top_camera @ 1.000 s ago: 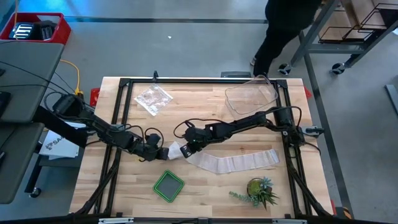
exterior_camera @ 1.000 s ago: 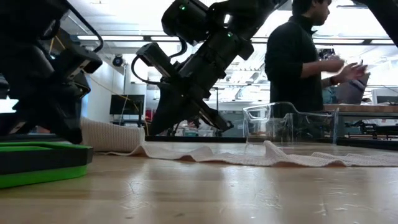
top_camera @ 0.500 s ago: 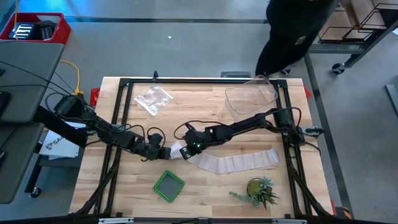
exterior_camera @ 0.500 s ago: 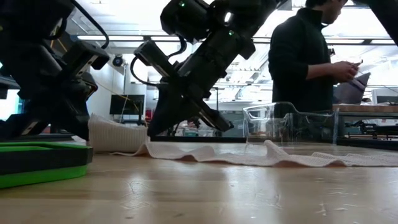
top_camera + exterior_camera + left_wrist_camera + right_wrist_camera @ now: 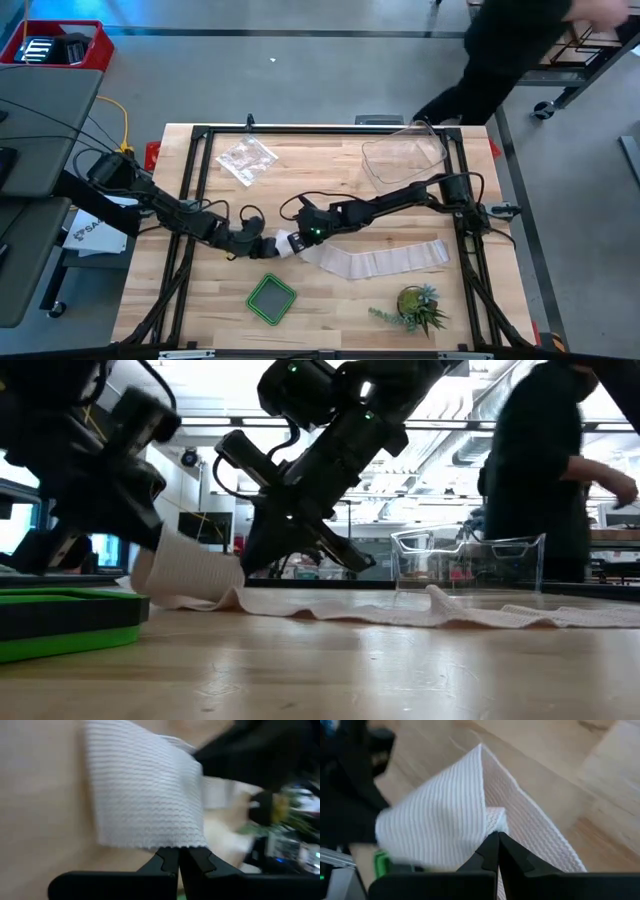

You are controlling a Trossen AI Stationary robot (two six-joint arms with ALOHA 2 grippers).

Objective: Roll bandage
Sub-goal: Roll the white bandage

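The bandage is a white gauze strip (image 5: 385, 260) lying flat on the table, with its left end wound into a small roll (image 5: 281, 243). In the low view the roll (image 5: 188, 570) is tilted, one end raised. My left gripper (image 5: 262, 243) is shut at the roll's left end. My right gripper (image 5: 303, 238) is shut on the cloth just right of the roll, where the strip leaves it. My left gripper pinches the roll's end edge (image 5: 176, 845) between its two shut fingers, coming from the table's left and slanting down. The roll (image 5: 145, 790) stretches away beyond the fingertips, its held end raised off the table. My right gripper pinches the bandage at a raised fold (image 5: 492, 826) beside the roll, coming from the table's right and slanting down. The cloth rises in a ridge (image 5: 482, 765) ahead of the fingertips; the rest of the strip lies slack on the table.
A green square tray (image 5: 271, 298) lies near the front, just below the roll. A small plant (image 5: 415, 307) stands at the front right, a clear plastic tub (image 5: 403, 155) at the back right and a crinkly clear bag (image 5: 246, 158) at the back left. A person walks beyond the far edge.
My left gripper has tipped upward and shifted slightly toward the right gripper, and the roll has tilted with it, its left end lifting while the strip stays on the table. My right gripper has kept its place. The person behind the table has walked to the right.
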